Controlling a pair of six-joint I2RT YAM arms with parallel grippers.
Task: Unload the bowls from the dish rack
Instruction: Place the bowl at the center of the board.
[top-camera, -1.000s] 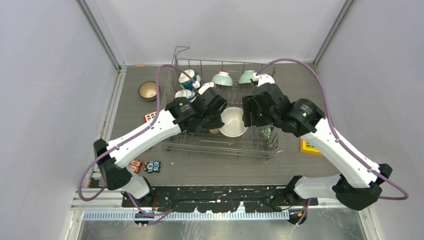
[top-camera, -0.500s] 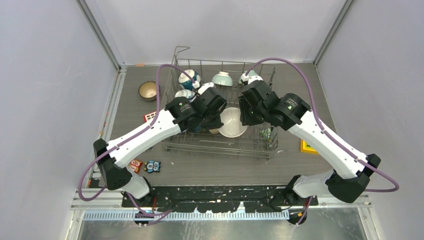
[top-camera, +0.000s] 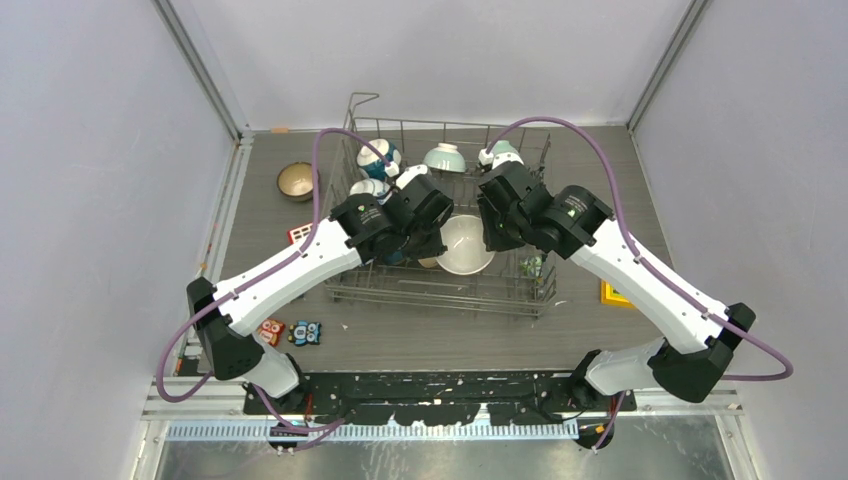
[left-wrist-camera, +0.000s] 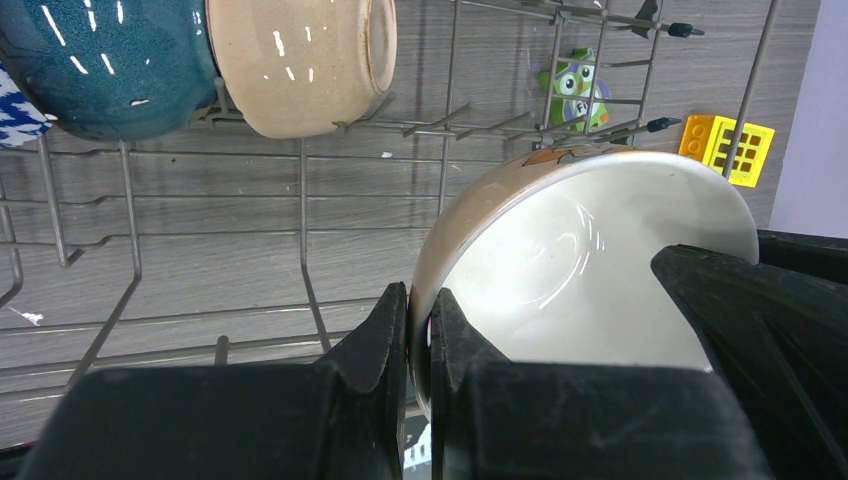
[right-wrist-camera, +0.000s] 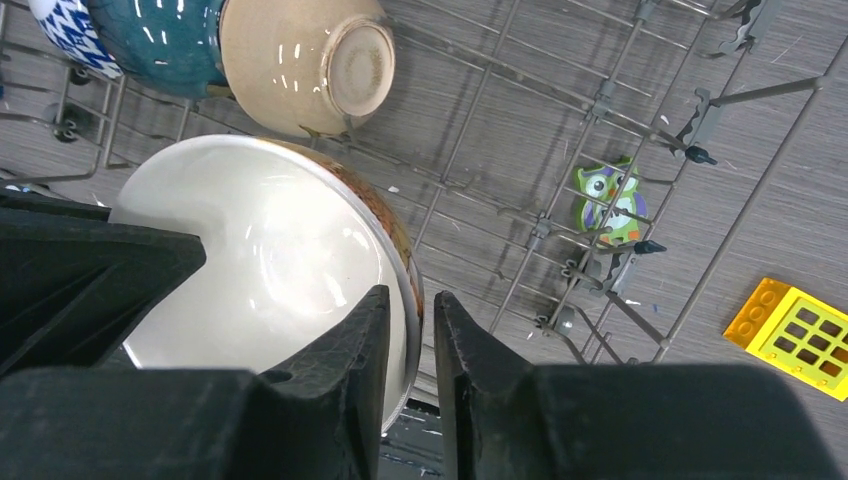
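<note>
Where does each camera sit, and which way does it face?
Top external: above and behind, looking down on the dish rack; left arm, right arm show.
Left wrist: arm-mounted, faces down into the rack; left gripper pinches the rim of the white bowl.
Right wrist: same aim; right gripper straddles that rim.
Wrist views share white bowl, cream bowl, owl toy.

This is a robotics lab cell, not a kitchen. Blank pale walls close it in on three sides, joined by bare metal posts — a built enclosure. Two white-and-black arms are bolted to a black plate at the near edge of a dark wood-grain table, trailing purple cables. A rack of bowls shares the table with small toys — test objects more than housekeeping.
</note>
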